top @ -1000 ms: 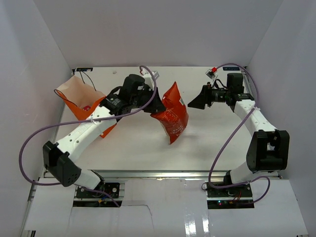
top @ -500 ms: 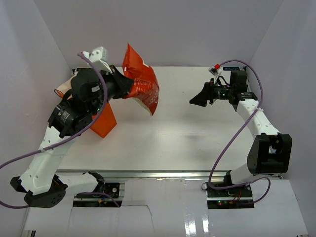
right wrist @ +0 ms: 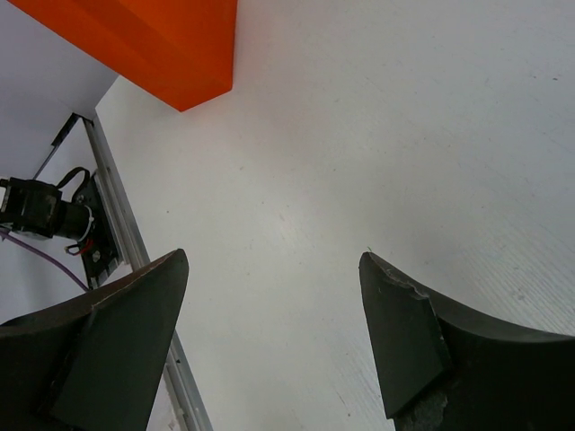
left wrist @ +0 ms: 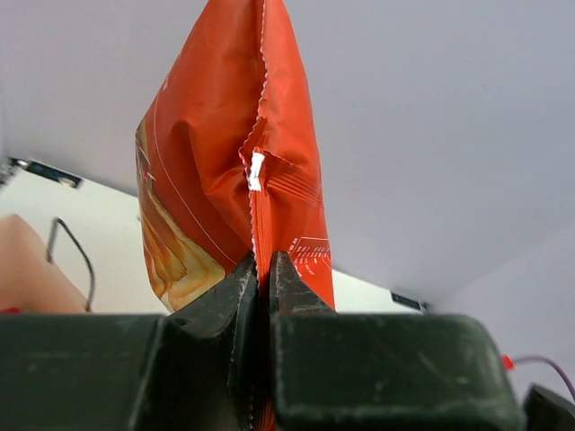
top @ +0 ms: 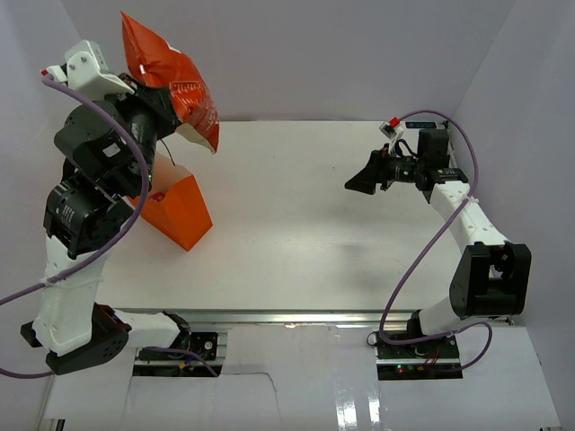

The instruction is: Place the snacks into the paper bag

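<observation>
In the upper left of the top view, the left pincer is clenched on the large red-orange crisp bag and holds it high off the white table. The left wrist view shows the two fingers pressed together on the crimped seam at the bag's lower end, with the left pincer leaving only a slight gap.

The crisp bag's long axis runs slantwise in the top view, from the upper left corner down toward the right. Its free end hangs above and a little to the right of the bright orange paper bag. That paper bag stands on the table at left centre, directly below the gripped snack. Its mouth is largely hidden behind the arm, so I cannot tell how wide it gapes.

By my judgement, the coming move is a descent, and the crisp bag must be swung more upright to enter end-first.

At the right of the frame, the right pincer is released, its fingers spread wide. It points left toward the paper bag but sits well apart from it, so the left arm is clearly the nearer.
</observation>
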